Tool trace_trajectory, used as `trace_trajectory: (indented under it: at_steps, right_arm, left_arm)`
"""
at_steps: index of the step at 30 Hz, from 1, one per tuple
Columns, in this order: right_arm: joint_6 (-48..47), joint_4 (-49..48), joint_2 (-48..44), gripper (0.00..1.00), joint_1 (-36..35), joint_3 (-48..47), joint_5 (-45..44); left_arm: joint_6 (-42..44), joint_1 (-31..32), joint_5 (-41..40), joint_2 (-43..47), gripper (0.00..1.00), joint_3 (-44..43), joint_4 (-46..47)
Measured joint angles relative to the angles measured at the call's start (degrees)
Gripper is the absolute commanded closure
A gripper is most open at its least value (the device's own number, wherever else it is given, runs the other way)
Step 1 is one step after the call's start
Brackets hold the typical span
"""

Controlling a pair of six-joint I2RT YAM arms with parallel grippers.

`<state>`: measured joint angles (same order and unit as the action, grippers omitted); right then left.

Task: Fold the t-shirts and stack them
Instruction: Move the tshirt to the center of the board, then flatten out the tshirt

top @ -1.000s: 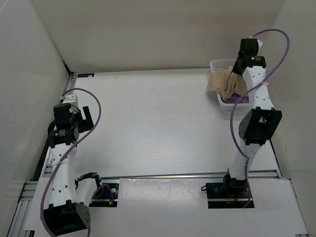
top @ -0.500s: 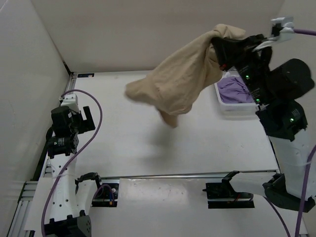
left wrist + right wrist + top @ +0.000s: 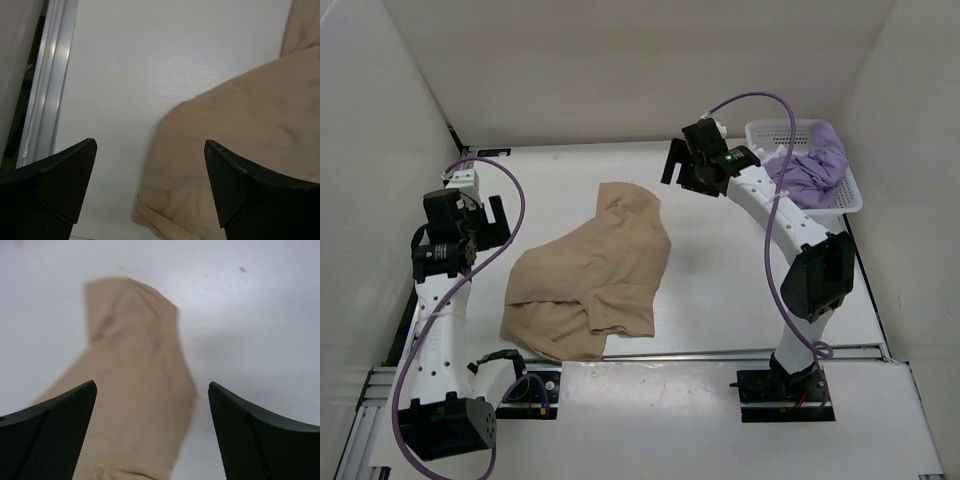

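Only part of the tan t-shirt (image 3: 590,275) is shown in either wrist view. In the left wrist view it (image 3: 250,130) is cut off at the right and bottom edges, and in the right wrist view it (image 3: 135,390) is slightly blurred and runs out of the bottom of the frame. The lavender t-shirt (image 3: 810,172) is bunched in the white basket (image 3: 848,203) at the far right. Its lower folds are hidden by the basket wall, and what lies beneath it cannot be made out. The tan shirt is spread crumpled and unfolded on the table (image 3: 720,270), left of centre. Its narrow end points away from the arms and its near hem reaches the metal rail (image 3: 700,354). The right gripper (image 3: 682,172) is seen with jaws wide apart and nothing between them, raised just beyond the shirt's far end, between shirt and basket; no contact is seen. From its own camera (image 3: 152,385) the shirt's narrow end is framed between the fingers, above their tips in the view. The left gripper (image 3: 480,215) is likewise spread wide and empty, held near the shirt's left edge but apart from it. In its own view (image 3: 150,145) the cloth lies mostly under the right-hand finger.
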<state>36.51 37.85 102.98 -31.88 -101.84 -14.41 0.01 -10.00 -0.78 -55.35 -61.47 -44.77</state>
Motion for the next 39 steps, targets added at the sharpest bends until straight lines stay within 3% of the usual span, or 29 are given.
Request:
trace_trajectory:
  at_steps: [4, 9, 15, 19, 22, 23, 25, 26, 28, 34, 39]
  right_arm:
    - [-4.09, 2.97, -1.11, 0.04, 0.66, 4.00, 1.51]
    - [-8.66, 0.07, -9.18, 0.04, -1.95, 19.10, 7.93]
    - [-11.41, -2.54, -9.55, 0.04, -12.15, 35.54, 13.90]
    - [-11.93, -4.63, -7.80, 0.07, -19.65, 39.17, 17.05]
    - [-12.46, -7.02, -4.33, 0.21, -22.27, 38.71, 18.34]
    - [-12.68, -7.26, -2.95, 0.35, -22.64, 38.38, 18.69]
    - [-12.96, -7.34, 0.24, 0.54, -23.04, 36.70, 19.89]
    - [-13.16, -7.78, 1.20, 0.81, -23.23, 35.76, 20.59]
    - [-13.20, -9.01, 2.99, 1.00, -23.32, 34.62, 20.98]
    - [-9.35, -11.74, 0.57, 1.00, -17.46, 38.53, 23.43]
    - [-2.47, -12.46, -13.25, 1.00, 0.50, 46.10, 21.51]
  left_arm:
    - [0.00, 0.00, 3.87, -0.68, 0.00, -0.13, -1.97]
    - [0.00, 1.14, 3.61, -0.42, 0.00, 4.52, -2.82]
    - [0.00, 1.77, -4.04, -0.28, 0.00, 20.98, -1.97]
    - [0.00, 1.68, -7.56, 0.63, 0.00, 27.74, -1.40]
    - [0.02, 1.33, -8.92, 1.05, 0.00, 29.29, -0.85]
    - [0.02, 1.14, -9.22, 1.29, 0.00, 29.31, -0.61]
    - [0.02, 0.57, -9.53, 2.08, 0.00, 29.31, 0.28]
    - [0.02, 0.20, -9.73, 2.51, 0.00, 29.31, 0.50]
    - [0.00, -0.35, -10.01, 3.15, 0.00, 29.31, 0.83]
    - [0.00, -0.68, -10.67, 3.61, 0.00, 29.33, 1.40]
    - [0.02, 1.55, -11.52, 2.36, 0.00, 29.20, 1.49]
